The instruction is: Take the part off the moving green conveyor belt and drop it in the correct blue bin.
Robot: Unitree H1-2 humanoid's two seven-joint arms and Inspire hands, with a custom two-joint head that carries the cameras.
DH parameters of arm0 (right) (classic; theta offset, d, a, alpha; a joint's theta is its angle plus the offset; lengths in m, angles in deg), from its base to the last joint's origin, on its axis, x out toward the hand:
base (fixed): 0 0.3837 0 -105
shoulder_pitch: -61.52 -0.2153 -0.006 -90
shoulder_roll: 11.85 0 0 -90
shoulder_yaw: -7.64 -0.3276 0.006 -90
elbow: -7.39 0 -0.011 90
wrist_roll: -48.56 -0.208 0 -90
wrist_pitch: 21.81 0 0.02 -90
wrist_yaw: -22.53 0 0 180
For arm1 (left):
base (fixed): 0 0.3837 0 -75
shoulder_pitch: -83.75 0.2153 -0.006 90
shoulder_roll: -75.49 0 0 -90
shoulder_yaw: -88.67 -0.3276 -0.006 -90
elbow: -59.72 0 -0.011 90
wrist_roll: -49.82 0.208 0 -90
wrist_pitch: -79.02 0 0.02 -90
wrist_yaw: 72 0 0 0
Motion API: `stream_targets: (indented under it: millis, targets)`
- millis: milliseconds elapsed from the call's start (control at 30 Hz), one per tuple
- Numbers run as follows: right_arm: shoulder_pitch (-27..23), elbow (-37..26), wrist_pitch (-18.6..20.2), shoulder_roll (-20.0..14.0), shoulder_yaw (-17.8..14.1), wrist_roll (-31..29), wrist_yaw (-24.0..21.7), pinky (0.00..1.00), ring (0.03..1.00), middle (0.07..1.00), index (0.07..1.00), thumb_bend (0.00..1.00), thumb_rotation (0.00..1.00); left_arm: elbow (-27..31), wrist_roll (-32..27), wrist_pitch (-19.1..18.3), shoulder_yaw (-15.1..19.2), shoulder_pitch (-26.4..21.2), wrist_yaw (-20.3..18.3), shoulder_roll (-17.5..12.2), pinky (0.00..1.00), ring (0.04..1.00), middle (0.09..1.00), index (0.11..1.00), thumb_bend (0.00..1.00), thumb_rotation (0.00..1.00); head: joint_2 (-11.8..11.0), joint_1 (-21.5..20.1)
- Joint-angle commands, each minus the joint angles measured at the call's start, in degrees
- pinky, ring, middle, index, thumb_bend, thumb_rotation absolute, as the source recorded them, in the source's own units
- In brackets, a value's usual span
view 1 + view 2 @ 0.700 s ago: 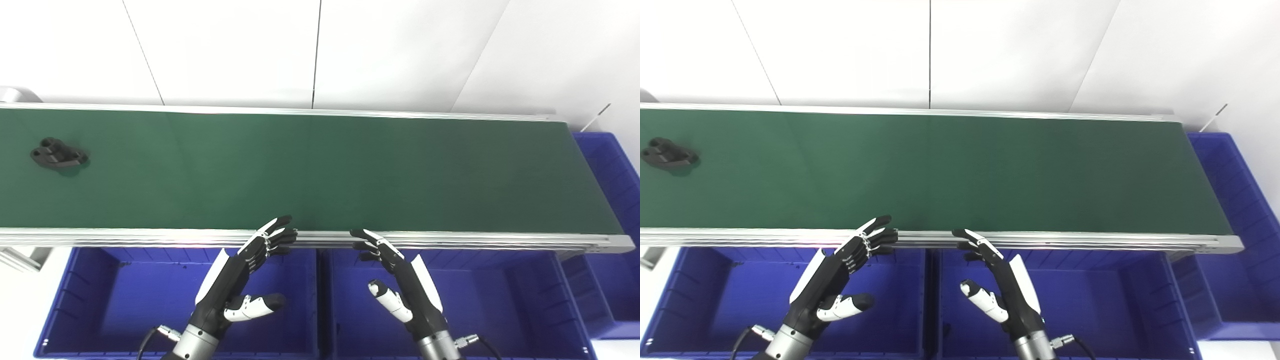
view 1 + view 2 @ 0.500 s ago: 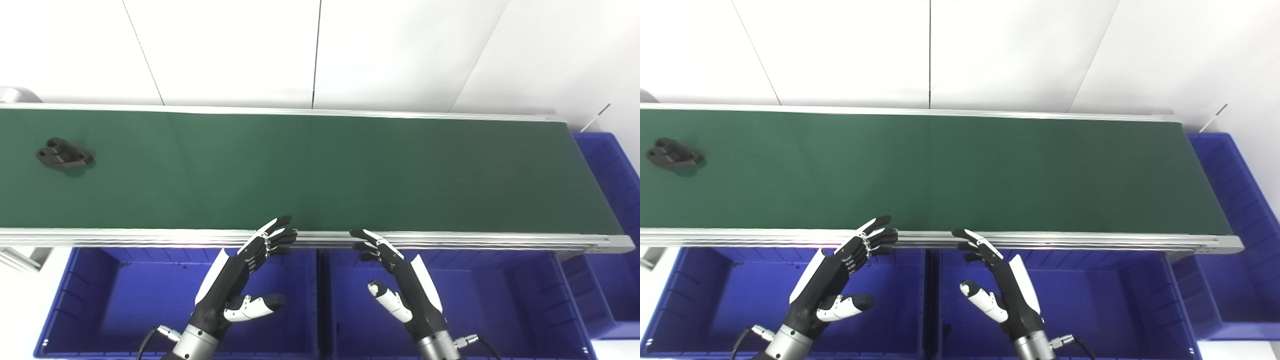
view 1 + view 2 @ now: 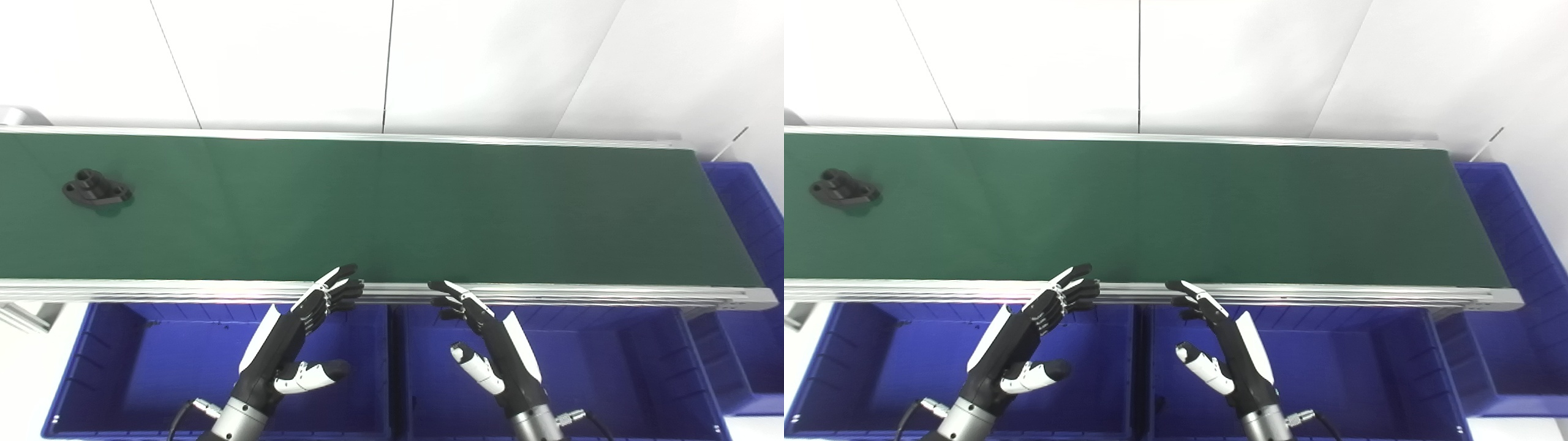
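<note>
Meanwhile, part far from left hand

A white wall fills the upper part of the view. A dark upright seam runs down it near the middle. Left of the seam, a thinner line slants down to the right. Right of the seam, a fainter line slants down to the left. Well left of the seam, at the wall's foot, a grey rounded cap shows, mostly cut off by the picture's edge. Well right of the seam, a thin pale rod stands tilted before the wall. Far below and left of the seam, a silver bracket lies over white floor.
</note>
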Motion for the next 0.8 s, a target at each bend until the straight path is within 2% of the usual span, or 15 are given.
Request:
stream_targets:
  millis: [0, 533, 767]
  targets:
    - [-0.24, -0.85, -1.46, 0.31, -0.18, -0.44, -0.08, 0.72, 0.787, 0.859, 0.823, 0.79, 1.0, 0.55, -0.54, 2.03, 0.02, -0.68, 0.15, 0.04, 0.79, 0.828, 0.846, 0.895, 0.87, 0.69, 0.08, 0.07]
    - [-0.17, -1.08, -0.99, 0.36, -0.01, -0.59, -0.3, 0.72, 0.786, 0.859, 0.823, 0.79, 1.0, 0.83, -0.07, 1.86, -0.09, -0.67, 0.03, -0.18, 0.78, 0.829, 0.848, 0.9, 0.86, 0.7, 0.18, -0.02]
    - [-0.19, -0.33, -1.34, 0.33, -0.01, -0.96, -0.3, 0.72, 0.787, 0.86, 0.823, 0.8, 1.0, 0.12, -0.43, 2.26, -0.1, -0.58, 0.12, 0.05, 0.78, 0.823, 0.845, 0.894, 0.87, 0.69, -1.02, 0.0]
